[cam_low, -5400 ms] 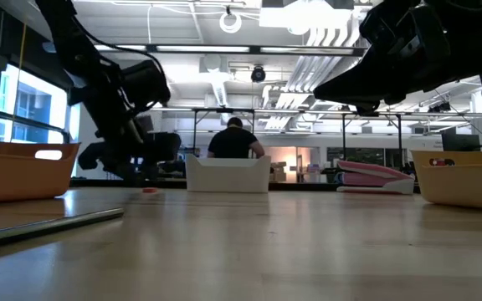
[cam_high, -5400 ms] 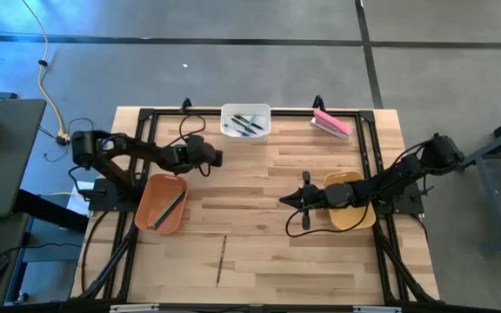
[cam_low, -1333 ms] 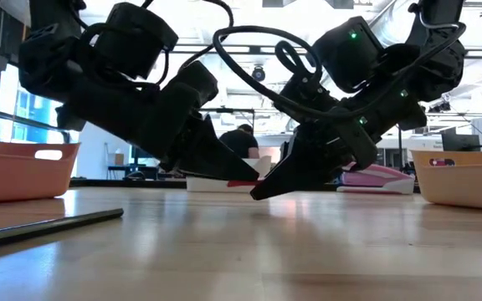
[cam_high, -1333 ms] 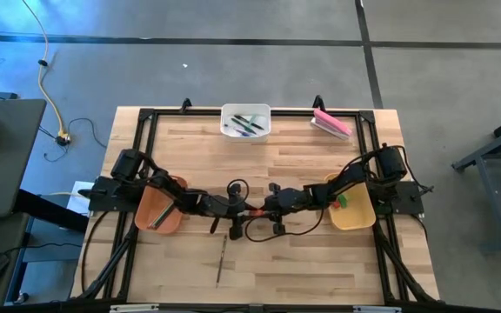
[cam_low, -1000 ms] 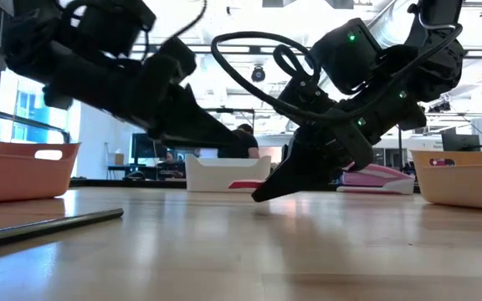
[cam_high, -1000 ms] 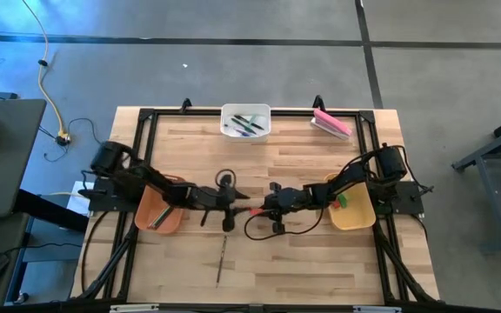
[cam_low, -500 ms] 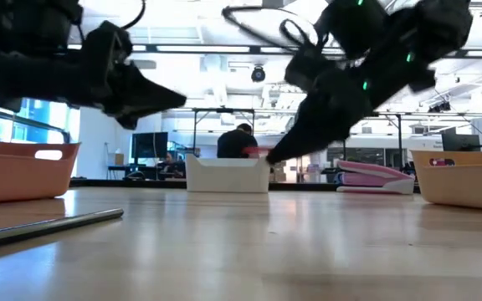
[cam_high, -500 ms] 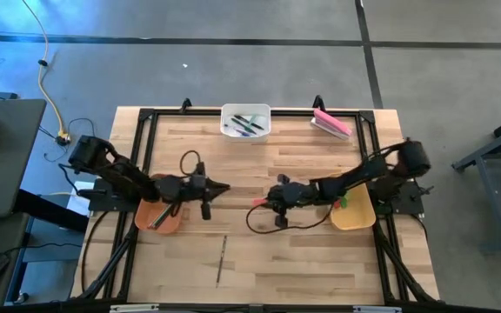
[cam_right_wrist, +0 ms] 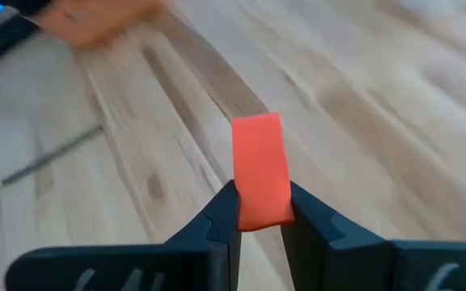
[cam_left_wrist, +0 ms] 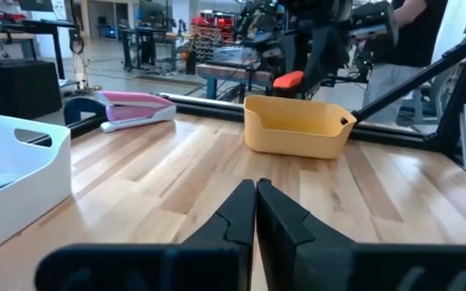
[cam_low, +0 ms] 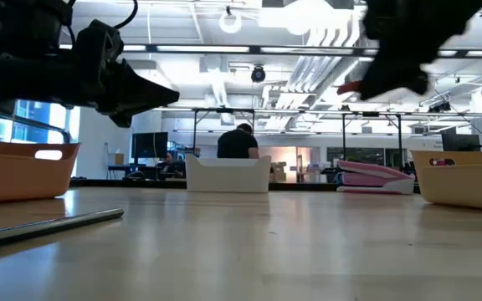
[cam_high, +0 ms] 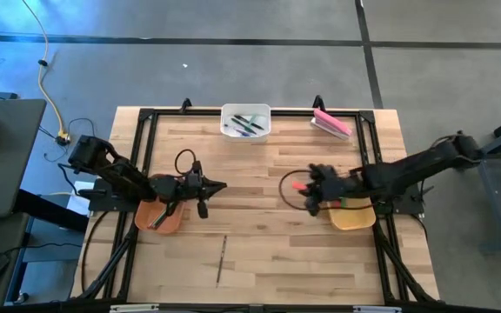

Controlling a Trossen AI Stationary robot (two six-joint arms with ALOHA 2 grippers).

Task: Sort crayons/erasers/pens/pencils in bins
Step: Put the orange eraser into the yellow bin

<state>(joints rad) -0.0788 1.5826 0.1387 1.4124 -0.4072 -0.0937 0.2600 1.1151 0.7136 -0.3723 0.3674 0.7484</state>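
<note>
Right wrist view shows a red eraser pinched in the right end effector, right of centre in the high view beside the mustard bin, while the left end effector is closed, empty, over the worktop.

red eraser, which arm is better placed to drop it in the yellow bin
Right. Its tool is shut on the red eraser, raised beside the mustard yellow bin. The left tool is shut and empty, near the orange bin.
</note>
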